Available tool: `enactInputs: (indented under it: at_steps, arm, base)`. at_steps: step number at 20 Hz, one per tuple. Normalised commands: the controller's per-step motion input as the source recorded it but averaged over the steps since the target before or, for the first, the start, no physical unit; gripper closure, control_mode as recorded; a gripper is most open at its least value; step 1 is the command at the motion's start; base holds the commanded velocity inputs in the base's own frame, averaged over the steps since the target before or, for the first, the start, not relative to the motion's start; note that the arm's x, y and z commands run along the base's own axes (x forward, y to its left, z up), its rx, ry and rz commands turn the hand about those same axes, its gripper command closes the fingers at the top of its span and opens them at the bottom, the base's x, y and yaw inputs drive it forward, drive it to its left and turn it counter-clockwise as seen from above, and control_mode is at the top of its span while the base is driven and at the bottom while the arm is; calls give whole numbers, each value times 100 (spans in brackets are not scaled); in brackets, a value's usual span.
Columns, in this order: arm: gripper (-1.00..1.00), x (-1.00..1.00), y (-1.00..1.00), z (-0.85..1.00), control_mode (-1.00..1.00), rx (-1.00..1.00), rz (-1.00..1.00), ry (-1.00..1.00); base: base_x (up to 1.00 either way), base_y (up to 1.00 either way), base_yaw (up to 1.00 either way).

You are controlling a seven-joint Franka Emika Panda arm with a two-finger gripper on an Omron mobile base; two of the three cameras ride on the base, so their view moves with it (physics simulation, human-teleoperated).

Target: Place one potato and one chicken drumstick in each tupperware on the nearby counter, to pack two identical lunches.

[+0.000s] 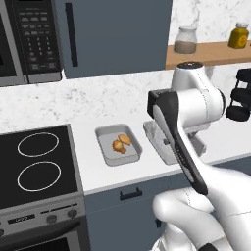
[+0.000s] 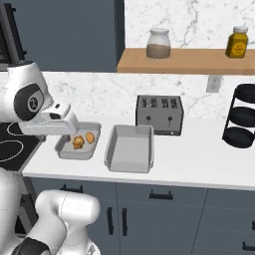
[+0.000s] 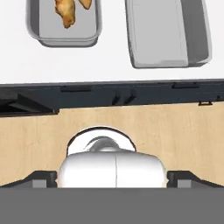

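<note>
On the white desk (image 2: 199, 159), two light-grey tupperware trays sit side by side, just apart. The smaller tray (image 2: 64, 150) lies nearer the black stove top (image 1: 34, 164); in the right base view it is at about nine o'clock from the larger tray (image 2: 129, 148). Inside the smaller tray rest a chicken drumstick (image 1: 119, 146) and a potato (image 1: 125, 139), touching or almost touching; the potato is at roughly one o'clock from the drumstick in the left base view. The larger tray has bare grey walls and floor where they can be seen. From the hand view, the smaller tray (image 3: 65, 26) sits at eleven o'clock and the larger tray (image 3: 168, 35) at one o'clock, both beyond the dark cabinet front. The pincer (image 3: 112, 177) shows its two dark tips far apart near the bottom corners of the hand view, released and grasping nothing, with wooden floor between them. In the base views the white arm hangs over the desk edge in front of the trays. A black toaster (image 2: 159, 115) stands at twelve o'clock behind the larger tray, and two jars rest on the wooden shelf (image 2: 189, 60) above.
</note>
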Motion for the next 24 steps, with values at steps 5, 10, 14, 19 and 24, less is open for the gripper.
enactInputs:
  at_steps: [5,10,14,19,24]
  arm:
    - [-100,-100,0,13,-100,-6,-4,-35]
    - [-100,-59,-9,44,-100,6,0,-19]
    - [-100,-2,-9,58,-100,18,0,-1]
    - [-100,0,0,35,-100,14,0,0]
    - [-100,0,0,6,100,2,0,0]
  base:
    - [0,0,0]
    - [0,0,0]
    - [0,0,0]
    - [0,0,0]
    - [1,0,0]
